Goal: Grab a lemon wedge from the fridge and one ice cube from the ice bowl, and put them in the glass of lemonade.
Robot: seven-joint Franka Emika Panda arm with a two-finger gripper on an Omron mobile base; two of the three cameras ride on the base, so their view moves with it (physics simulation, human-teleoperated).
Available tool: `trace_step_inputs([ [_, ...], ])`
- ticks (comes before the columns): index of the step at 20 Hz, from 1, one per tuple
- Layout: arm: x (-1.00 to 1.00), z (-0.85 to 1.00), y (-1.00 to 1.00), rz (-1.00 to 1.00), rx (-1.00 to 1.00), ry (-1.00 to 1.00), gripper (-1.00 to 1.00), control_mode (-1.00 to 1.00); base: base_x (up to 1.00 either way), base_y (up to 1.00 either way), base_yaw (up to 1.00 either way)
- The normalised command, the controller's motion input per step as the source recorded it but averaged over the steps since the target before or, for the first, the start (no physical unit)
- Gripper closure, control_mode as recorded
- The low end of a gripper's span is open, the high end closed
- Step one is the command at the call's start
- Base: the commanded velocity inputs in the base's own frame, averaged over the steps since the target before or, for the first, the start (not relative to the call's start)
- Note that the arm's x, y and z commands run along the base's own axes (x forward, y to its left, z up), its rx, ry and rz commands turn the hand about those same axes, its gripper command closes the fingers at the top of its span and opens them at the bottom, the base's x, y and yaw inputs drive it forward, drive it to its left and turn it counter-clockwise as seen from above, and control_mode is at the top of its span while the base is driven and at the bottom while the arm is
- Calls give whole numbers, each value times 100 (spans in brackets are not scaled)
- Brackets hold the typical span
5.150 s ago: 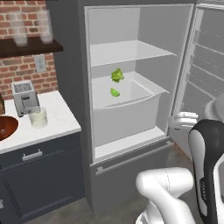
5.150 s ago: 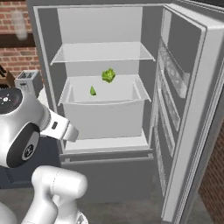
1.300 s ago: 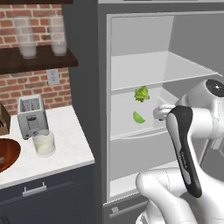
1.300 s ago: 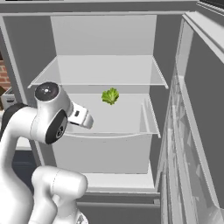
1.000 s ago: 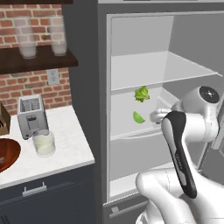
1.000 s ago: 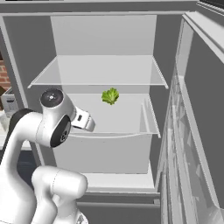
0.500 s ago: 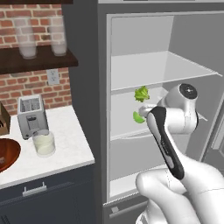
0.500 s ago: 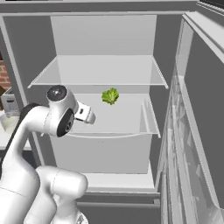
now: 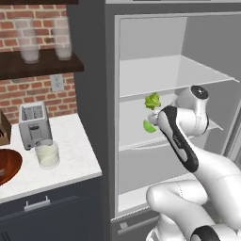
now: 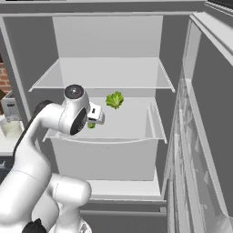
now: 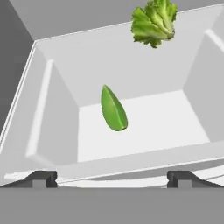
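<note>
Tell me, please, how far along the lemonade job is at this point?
Done: the fridge stands open. In hand: the open gripper is lined up on the lemon wedge in the drawer, not gripping it. Left: fetch the wedge, take an ice cube from the ice bowl, and drop both into the glass of lemonade.

Open fridge [image 9: 94, 70], lemon wedge [image 9: 148, 126] beside arm, glass of lemonade [image 9: 46, 154] on counter [image 9: 70, 160]

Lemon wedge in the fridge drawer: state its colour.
The lemon wedge is smooth lime-green, clearest in the hand view.
</note>
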Motion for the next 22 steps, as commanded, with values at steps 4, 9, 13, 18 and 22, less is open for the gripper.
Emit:
trace_step_inputs([
  [4,11,-13,-1,15,-4,4,-100,-100,0,0,0],
  [9,34,-34,0,12,-2,7,-100,-100,0,0,0],
  [13,53,-52,0,11,0,5,-100,-100,0,0,0],
  [18,56,-22,0,8,0,4,-100,-100,0,0,0],
  [22,52,0,0,3,0,10,-100,-100,0,0,0],
])
